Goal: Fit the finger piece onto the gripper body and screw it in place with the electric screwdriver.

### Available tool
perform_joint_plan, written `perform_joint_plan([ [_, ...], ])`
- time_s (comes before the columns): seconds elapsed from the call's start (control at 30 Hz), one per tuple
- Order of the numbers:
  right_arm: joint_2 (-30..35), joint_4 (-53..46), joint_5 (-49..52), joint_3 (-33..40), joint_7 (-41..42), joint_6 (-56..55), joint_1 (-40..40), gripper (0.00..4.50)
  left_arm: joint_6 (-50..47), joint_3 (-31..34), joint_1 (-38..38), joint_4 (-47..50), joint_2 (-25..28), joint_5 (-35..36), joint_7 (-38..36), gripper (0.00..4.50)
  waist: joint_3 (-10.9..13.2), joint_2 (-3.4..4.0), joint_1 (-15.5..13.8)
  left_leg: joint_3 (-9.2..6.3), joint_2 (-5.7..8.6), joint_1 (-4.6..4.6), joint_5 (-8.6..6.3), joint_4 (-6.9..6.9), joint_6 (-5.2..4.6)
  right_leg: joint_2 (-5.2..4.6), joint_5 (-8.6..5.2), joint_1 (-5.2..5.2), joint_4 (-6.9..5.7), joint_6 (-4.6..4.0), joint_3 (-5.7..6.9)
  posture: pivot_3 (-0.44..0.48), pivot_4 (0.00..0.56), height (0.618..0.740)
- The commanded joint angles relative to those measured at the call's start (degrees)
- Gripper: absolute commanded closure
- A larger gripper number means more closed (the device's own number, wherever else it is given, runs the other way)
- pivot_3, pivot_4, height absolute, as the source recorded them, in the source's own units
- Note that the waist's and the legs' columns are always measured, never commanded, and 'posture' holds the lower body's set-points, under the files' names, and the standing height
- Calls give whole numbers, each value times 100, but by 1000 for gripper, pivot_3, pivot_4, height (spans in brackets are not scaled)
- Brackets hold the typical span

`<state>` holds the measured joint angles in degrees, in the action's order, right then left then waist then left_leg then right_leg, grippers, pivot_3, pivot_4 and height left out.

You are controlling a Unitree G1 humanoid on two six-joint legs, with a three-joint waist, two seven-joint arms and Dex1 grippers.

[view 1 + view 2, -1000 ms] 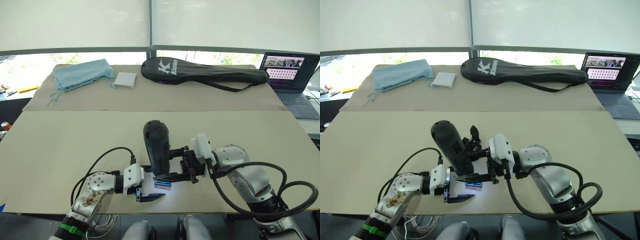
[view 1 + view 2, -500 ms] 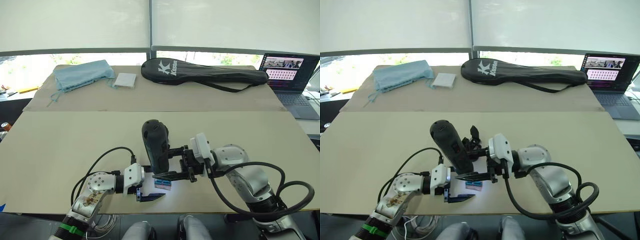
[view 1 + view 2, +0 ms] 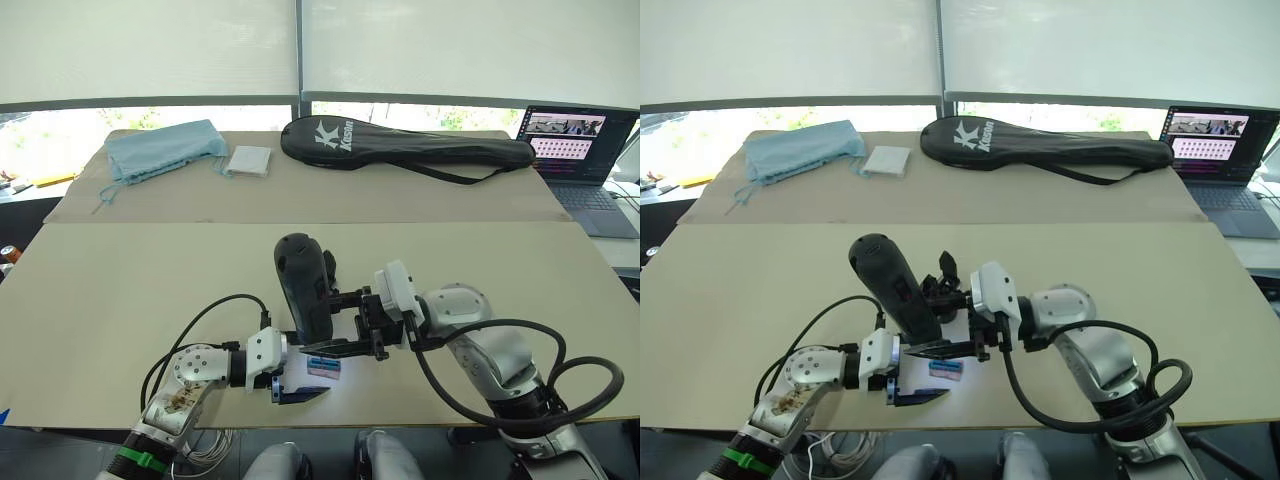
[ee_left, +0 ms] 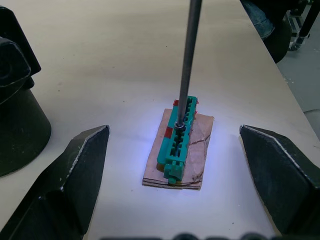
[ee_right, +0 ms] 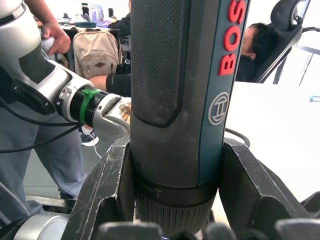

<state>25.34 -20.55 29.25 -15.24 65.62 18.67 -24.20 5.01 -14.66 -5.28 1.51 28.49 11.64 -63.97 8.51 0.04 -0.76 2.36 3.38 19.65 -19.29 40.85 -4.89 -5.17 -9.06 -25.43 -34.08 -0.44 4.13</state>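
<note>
the right gripper (image 3: 955, 343) is clamped around the screwdriver (image 3: 892, 288), fingers on either side of its barrel near the lower end (right wrist view shows the grip clearly). the left gripper (image 3: 296, 378) lies on the table (image 3: 120, 290) with its fingers spread wide and the green block between them, not gripped.

screwdriver: long axis near vertical, butt end up and leaning a little toward the robot's left, bit (image 4: 186, 65) pointing down. its light makes a bright patch on the table. the bit tip sits on the green block (image 4: 177, 140), which lies on a tan pad between the left fingers, not touching either.

gripper body (image 3: 945, 283): stands on the table just behind the screwdriver, on its far side, one pointed finger sticking up. mostly hidden by the tool.

finger piece: cannot pick it out apart from the body.

progress, as a judgement: the tool is in hand and lit, so pickup is done. the bit is at the block, not at the body, so this looks like fetching a screw. whether the finger piece is already fitted i cannot tell. driving the screw into the body appears still to do.
</note>
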Motion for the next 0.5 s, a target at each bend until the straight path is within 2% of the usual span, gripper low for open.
perform_joint_plan([
  [0.03,-88,-240,340,202,-49,62,-164,2593,13,32,101,-64,61,91,-50,112,0,0,4,0,0,0,0,0,0,0,0,-1,0,0,0,0,150,740],
  [0.5,-50,-436,752,352,-106,250,-294,2593,-54,410,165,209,78,651,-70,112,3,-4,16,1,1,54,2,5,2,1,1,-59,-8,-2,-2,0,150,740],
])
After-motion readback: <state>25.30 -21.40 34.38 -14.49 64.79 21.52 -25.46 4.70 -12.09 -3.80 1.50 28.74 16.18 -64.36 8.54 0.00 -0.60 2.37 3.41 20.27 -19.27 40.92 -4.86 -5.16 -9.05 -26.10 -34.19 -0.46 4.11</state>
